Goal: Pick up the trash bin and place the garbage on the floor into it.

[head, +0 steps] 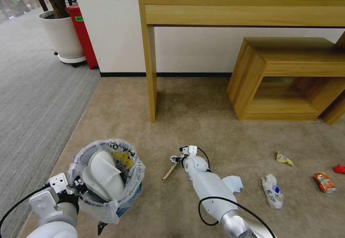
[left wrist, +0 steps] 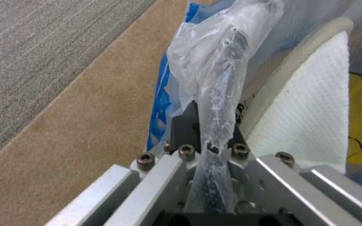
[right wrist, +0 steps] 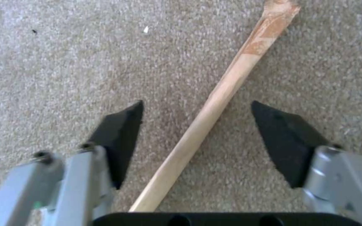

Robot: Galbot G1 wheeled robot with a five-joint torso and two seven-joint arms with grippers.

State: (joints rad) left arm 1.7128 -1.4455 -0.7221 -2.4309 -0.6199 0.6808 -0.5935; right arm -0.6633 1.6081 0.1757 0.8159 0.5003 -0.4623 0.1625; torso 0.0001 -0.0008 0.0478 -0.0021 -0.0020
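A small round trash bin (head: 107, 180) with a crinkly clear liner is held off the beige carpet (head: 201, 101), left of the wooden stick (head: 169, 172). A white slipper (head: 106, 175) sits inside the bin. The left gripper (left wrist: 208, 131) is clamped on the bin's near rim and liner. The right gripper (right wrist: 198, 125) hovers over the stick, its black fingers (right wrist: 120, 131) spread on either side of it. A crumpled white bag (head: 272, 191) and red wrapper (head: 324, 182) lie right of the stick.
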